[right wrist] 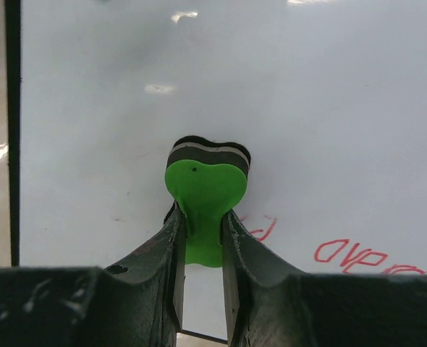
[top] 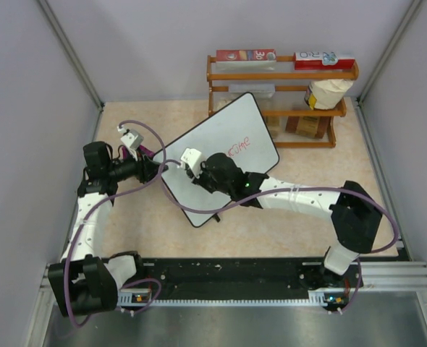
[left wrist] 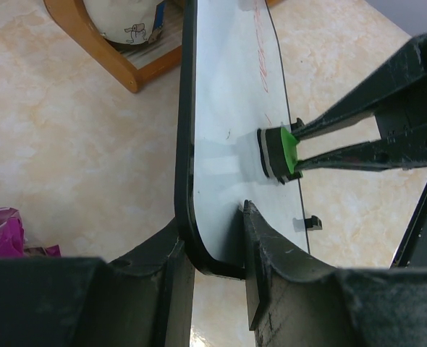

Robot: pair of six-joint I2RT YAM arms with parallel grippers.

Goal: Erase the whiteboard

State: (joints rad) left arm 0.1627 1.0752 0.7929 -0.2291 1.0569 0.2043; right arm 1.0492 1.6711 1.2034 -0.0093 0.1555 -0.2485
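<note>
The whiteboard (top: 221,148) stands tilted up on the table, with red handwriting (top: 240,147) near its upper right. My left gripper (top: 155,169) is shut on the board's left corner, one finger on each face, as the left wrist view shows (left wrist: 215,253). My right gripper (top: 205,173) is shut on a small green eraser (right wrist: 203,195) with a black felt pad, pressed against the white face left of the red writing (right wrist: 351,254). In the left wrist view the eraser (left wrist: 281,153) sits on the board (left wrist: 228,108) between the right fingers.
A wooden rack (top: 282,72) with boxes and a bag stands behind the board at the back. A purple packet (left wrist: 2,231) lies on the table at the left. Grey walls enclose the table on three sides.
</note>
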